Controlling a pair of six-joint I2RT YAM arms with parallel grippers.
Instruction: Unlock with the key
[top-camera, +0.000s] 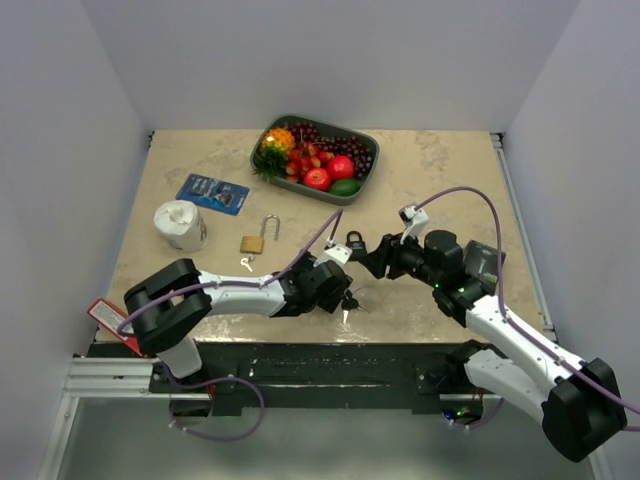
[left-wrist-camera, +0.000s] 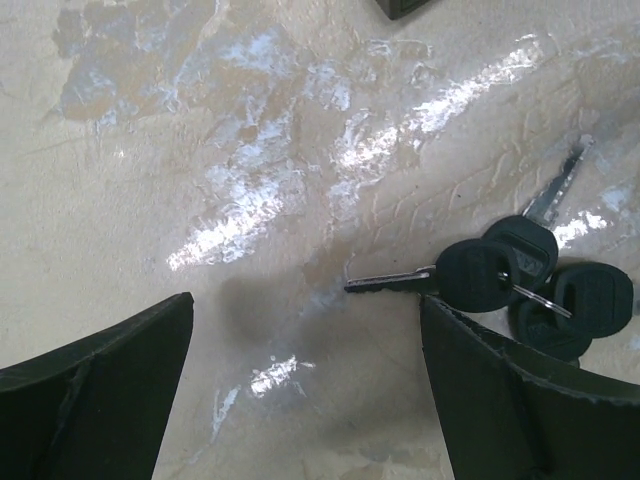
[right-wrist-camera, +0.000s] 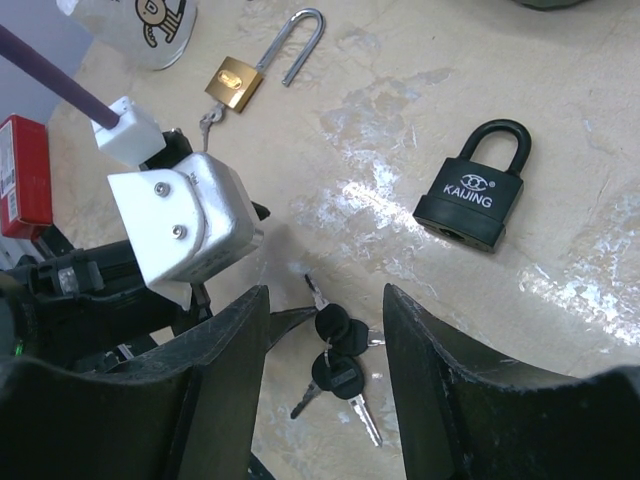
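Top external: set high behind the near edge, facing down over the whole table (top-camera: 440, 170). Left wrist: close to the surface, looking steeply down. Right wrist: higher, tilted forward. Shared by all three: key bunch (left-wrist-camera: 520, 285).

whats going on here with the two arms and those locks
The left gripper hovers open over a bunch of black-headed keys lying on the table, the keys close by one finger. The right gripper is open too, well above the table, off to the back right of the keys. Nothing is gripped yet. The black padlock lies shut nearby, untouched. A brass padlock with its shackle open lies farther back.
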